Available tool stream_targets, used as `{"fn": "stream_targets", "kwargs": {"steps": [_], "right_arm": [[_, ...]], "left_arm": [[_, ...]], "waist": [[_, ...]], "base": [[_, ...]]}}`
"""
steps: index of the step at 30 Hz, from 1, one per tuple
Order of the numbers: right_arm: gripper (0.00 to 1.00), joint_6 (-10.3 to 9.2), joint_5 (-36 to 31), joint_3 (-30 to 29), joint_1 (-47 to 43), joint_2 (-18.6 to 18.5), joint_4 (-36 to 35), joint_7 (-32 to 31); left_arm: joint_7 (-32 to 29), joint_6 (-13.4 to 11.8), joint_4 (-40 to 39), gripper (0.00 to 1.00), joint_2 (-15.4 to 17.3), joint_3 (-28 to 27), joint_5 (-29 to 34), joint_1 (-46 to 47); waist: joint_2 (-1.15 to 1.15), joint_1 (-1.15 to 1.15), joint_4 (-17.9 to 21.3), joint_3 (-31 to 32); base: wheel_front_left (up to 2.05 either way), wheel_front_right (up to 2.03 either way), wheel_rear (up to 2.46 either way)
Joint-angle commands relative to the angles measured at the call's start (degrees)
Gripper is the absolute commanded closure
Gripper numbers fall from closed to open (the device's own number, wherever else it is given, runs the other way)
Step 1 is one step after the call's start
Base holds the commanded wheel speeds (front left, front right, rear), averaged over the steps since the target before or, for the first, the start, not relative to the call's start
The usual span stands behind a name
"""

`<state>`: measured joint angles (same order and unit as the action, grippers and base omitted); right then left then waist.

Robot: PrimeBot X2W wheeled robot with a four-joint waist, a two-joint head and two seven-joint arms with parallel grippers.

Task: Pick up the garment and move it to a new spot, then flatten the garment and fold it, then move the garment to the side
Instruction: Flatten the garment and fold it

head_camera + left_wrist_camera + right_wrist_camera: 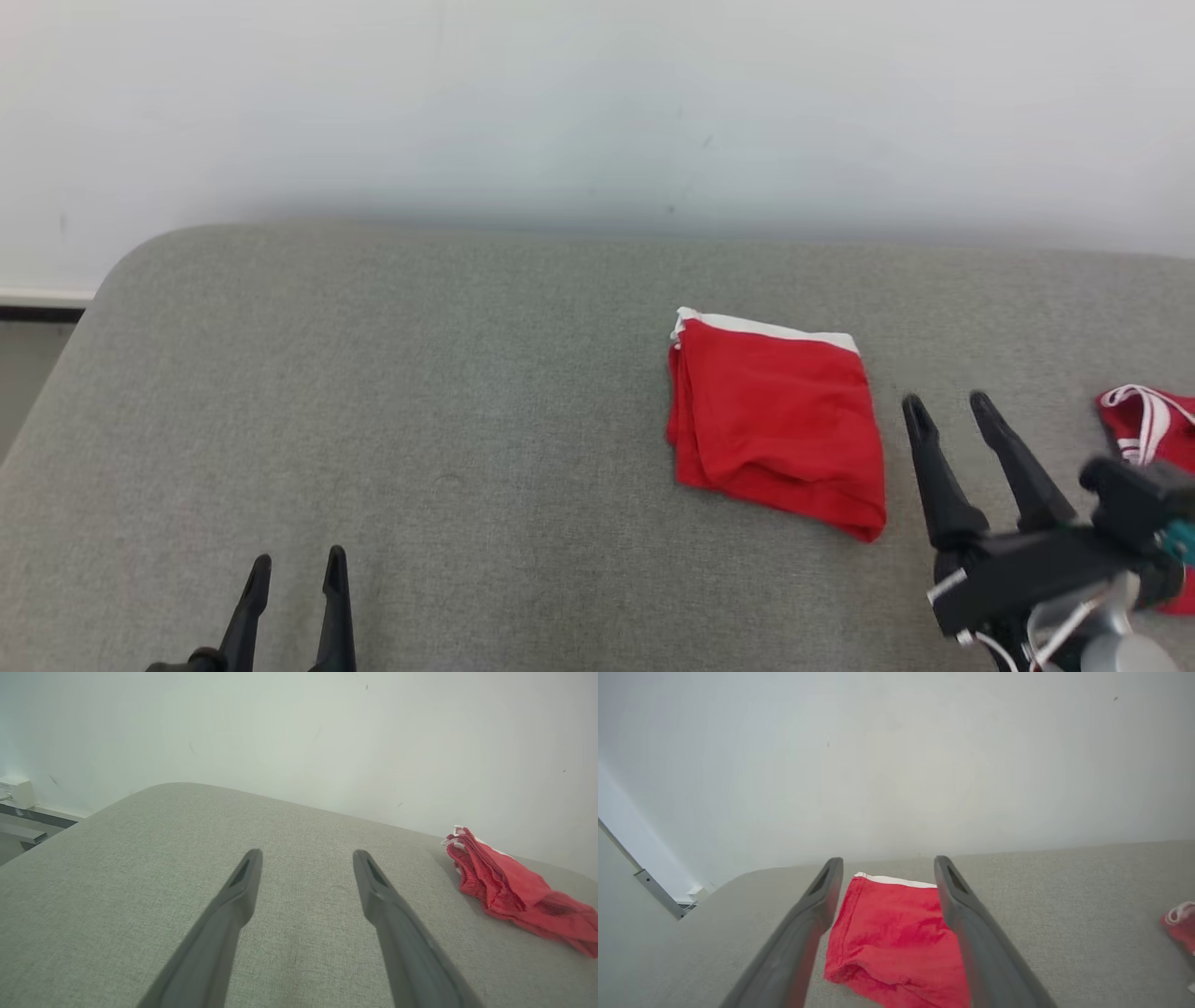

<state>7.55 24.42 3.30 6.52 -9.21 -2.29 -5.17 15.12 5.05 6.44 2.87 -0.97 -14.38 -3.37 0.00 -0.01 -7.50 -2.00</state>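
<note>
The right pincer (950, 408) stands open and empty, just right of the folded red garment (775, 420) and not touching it. The left pincer (299, 562) is open too, well apart on the left. The garment lies on a gray cushion (420, 392), and another red cloth (1144, 425) sits at the cushion's right edge.

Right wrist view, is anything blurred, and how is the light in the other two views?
Right wrist view: the right gripper goes soft toward the bottom edge, the garment is fairly sharp. Head view: even soft light, no glare, a faint shadow on the wall above the cushion. Left wrist view: flat light, the cushion's far edge bows.
</note>
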Motion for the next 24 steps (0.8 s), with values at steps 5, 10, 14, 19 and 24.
{"fn": "stream_targets", "kwargs": {"steps": [5, 10, 14, 19, 24], "right_arm": [[0.00, -0.13, 0.03, -2.09, -5.63, -2.60, 0.20, 4.74], [0.00, -0.13, -1.96, -2.73, -9.07, -4.55, 2.47, 8.90], [0.00, -0.13, -2.47, -3.11, -11.08, -4.18, 5.43, 10.83], [0.00, -0.13, -2.27, -3.08, -11.71, -3.95, 8.94, 12.91], [0.00, -0.13, -1.51, -2.39, -10.96, -3.49, 10.37, 13.76]], "left_arm": [[0.00, 0.62, 0.65, 0.00, 0.03, -0.51, 1.10, -0.38], [0.00, 0.93, 1.59, 0.00, 0.03, -1.31, 1.82, -0.28], [0.00, 1.19, 1.94, 0.00, 0.04, -1.58, 1.90, -0.81], [0.00, 1.39, 2.65, 0.00, 0.04, -1.77, 2.33, -1.22], [0.00, 1.60, 2.81, 0.00, 0.03, -2.01, 2.36, -1.33]], "waist": [[0.00, 0.01, 1.71, 2.22], [0.00, 0.01, 2.84, 3.03], [0.00, 0.01, 3.55, 3.67], [0.00, 0.01, 3.99, 4.26], [0.00, 0.01, 4.39, 4.27]], "base": [[0.00, 0.00, 0.00], [0.00, 0.00, 0.00], [0.00, 0.00, 0.00], [0.00, 0.00, 0.00], [0.00, 0.00, 0.00]]}}
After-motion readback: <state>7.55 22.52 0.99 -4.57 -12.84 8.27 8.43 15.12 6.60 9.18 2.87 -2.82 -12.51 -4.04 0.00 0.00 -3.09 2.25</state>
